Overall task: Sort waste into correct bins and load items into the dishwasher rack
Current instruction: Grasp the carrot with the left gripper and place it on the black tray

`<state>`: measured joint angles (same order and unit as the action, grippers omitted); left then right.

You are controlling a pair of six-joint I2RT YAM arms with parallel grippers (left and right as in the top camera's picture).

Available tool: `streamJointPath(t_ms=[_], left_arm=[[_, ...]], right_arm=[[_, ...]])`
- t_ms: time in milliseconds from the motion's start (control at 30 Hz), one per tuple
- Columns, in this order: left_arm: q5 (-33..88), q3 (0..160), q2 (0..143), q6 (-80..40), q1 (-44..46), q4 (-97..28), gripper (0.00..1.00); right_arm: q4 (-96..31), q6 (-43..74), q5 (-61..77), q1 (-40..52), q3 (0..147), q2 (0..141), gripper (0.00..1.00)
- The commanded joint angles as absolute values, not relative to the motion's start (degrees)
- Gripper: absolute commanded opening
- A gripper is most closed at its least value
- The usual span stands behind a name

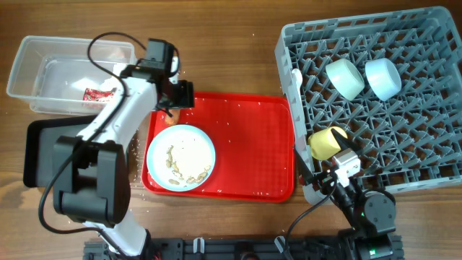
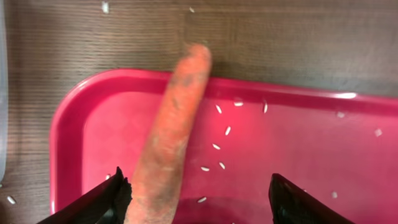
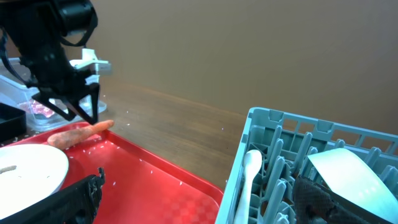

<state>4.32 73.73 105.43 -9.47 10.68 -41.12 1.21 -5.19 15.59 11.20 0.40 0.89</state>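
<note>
The orange carrot (image 2: 174,137) lies across the back left rim of the red serving tray (image 2: 298,162); it also shows in the overhead view (image 1: 172,113). My left gripper (image 2: 199,199) is open around the carrot's thick end, with the left finger beside it. A pale-blue plate (image 1: 180,157) with rice-like crumbs sits on the red tray. The grey rack (image 1: 404,144) holds two light-blue bowls (image 1: 344,78) (image 1: 382,78), a yellow cup (image 1: 327,142) and a white spoon (image 3: 245,180). My right gripper (image 3: 202,199) is open and empty at the rack's front left corner. The tissue is out of view.
A clear tub (image 1: 43,65) at the back left holds a red-and-white wrapper (image 1: 97,94). A black tray (image 1: 36,152) lies in front of it, partly under my left arm. Loose rice grains are scattered on the red tray (image 1: 253,144).
</note>
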Motion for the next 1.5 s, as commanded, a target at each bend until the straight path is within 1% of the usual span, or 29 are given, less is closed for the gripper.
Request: streamJointPath(t_ms=[0, 100, 133, 167, 233, 267, 367, 433, 500, 533, 567, 633, 700, 733, 800, 900, 933, 1000, 1033, 1067, 1100, 1133, 1200, 1267, 1300, 1367, 1400, 1433, 1467], left_arm=[[-0.38, 71.13, 107.79, -6.39, 12.25, -38.57, 0.72], [-2.92, 71.13, 112.27, -6.37, 11.99, -35.48, 0.69], [-2.87, 71.13, 113.49, -6.39, 11.99, -35.55, 0.65], [-2.87, 71.13, 113.93, -6.39, 12.05, -36.29, 0.5], [-3.6, 71.57, 113.32, -6.46, 11.97, -36.58, 0.38], [-3.81, 72.84, 112.42, -8.03, 11.68, -36.64, 0.36], [-4.47, 78.67, 107.74, -10.96, 10.09, -38.04, 0.22], [-4.4, 82.48, 102.54, -11.27, 8.8, -39.79, 0.21], [-4.4, 82.87, 96.84, -14.98, 7.77, -43.24, 0.2], [-4.47, 82.87, 94.15, -19.38, 7.05, -48.4, 0.08], [-4.64, 82.83, 92.16, -26.7, 6.02, -55.81, 0.04], [-6.61, 82.06, 91.05, -34.41, 3.22, -67.44, 0.04], [-13.37, 78.72, 91.07, -38.98, -1.17, -72.82, 0.04], [-14.33, 77.34, 91.07, -40.01, -2.9, -73.21, 0.04], [-14.44, 72.69, 91.07, -44.21, -9.41, -71.85, 0.04], [-11.6, 66.5, 91.09, -55.24, -19.44, -67.81, 0.04], [-10.07, 64.53, 91.09, -57.54, -21.78, -65.93, 0.09], [-6.85, 59.79, 91.09, -58.96, -26.5, -58.63, 0.26], [-3.01, 59.09, 91.18, -58.74, -27.51, -56.73, 0.51], [0.58, 59.22, 91.15, -57.63, -27.59, -56.69, 0.61], [4.32, 59.55, 91.05, -54.83, -27.44, -56.69, 0.63], [5.98, 60.55, 90.96, -52.66, -26.02, -57.69, 0.64], [3.97, 63.72, 90.26, -51.35, -21.17, -61.47, 0.64], [3.62, 65.91, 89.06, -48.69, -15.2, -61.98, 0.66], [3.64, 66.85, 88.58, -44.42, -10.02, -61.04, 0.66], [3.31, 67.2, 88.68, -33.08, 1.63, -58.63, 0.72], [1.52, 67.18, 89.97, -26.44, 11.31, -56.86, 0.78], [-0.64, 67.18, 91.37, -24.03, 17.58, -55.44, 0.82], [-6.26, 67.18, 95.7, -22.7, 28.91, -53.25, 0.82]], right_arm=[[1.45, -4.51, 16.49, 11.05, 0.3, 0.27, 1.0], [1.45, -4.49, 16.49, 11.05, 0.3, 0.27, 1.0], [1.45, -4.49, 16.49, 11.05, 0.3, 0.27, 1.0], [1.45, -4.49, 16.49, 11.05, 0.3, 0.27, 1.0], [1.45, -4.49, 16.49, 11.05, 0.3, 0.27, 1.0], [1.45, -4.49, 16.49, 11.05, 0.3, 0.27, 1.0], [1.45, -4.49, 16.49, 11.05, 0.3, 0.27, 1.0], [1.45, -4.51, 16.49, 11.05, 0.3, 0.27, 1.0], [1.45, -4.49, 16.49, 11.05, 0.3, 0.27, 1.0], [1.45, -4.49, 16.49, 11.05, 0.3, 0.27, 1.0], [1.45, -4.51, 16.49, 11.05, 0.3, 0.27, 1.0], [1.45, -4.51, 16.49, 11.05, 0.3, 0.27, 1.0], [1.45, -4.51, 16.49, 11.05, 0.3, 0.27, 1.0], [1.45, -4.49, 16.49, 11.05, 0.3, 0.27, 1.0], [1.45, -4.49, 16.49, 11.05, 0.3, 0.27, 1.0], [1.45, -4.47, 16.49, 11.05, 0.3, 0.27, 1.0], [1.45, -4.51, 16.49, 11.05, 0.3, 0.27, 1.0], [1.45, -4.51, 16.49, 11.05, 0.3, 0.27, 1.0], [1.45, -4.49, 16.49, 11.05, 0.3, 0.27, 1.0], [1.45, -4.51, 16.49, 11.05, 0.3, 0.27, 1.0], [1.45, -4.49, 16.49, 11.05, 0.3, 0.27, 1.0], [1.45, -4.49, 16.49, 11.05, 0.3, 0.27, 1.0], [1.45, -4.49, 16.49, 11.05, 0.3, 0.27, 1.0], [1.45, -4.49, 16.49, 11.05, 0.3, 0.27, 1.0], [1.45, -4.51, 16.49, 11.05, 0.3, 0.27, 1.0], [1.45, -4.49, 16.49, 11.05, 0.3, 0.27, 1.0], [1.45, -4.49, 16.49, 11.05, 0.3, 0.27, 1.0], [1.45, -4.49, 16.49, 11.05, 0.3, 0.27, 1.0], [1.45, -4.49, 16.49, 11.05, 0.3, 0.27, 1.0]])
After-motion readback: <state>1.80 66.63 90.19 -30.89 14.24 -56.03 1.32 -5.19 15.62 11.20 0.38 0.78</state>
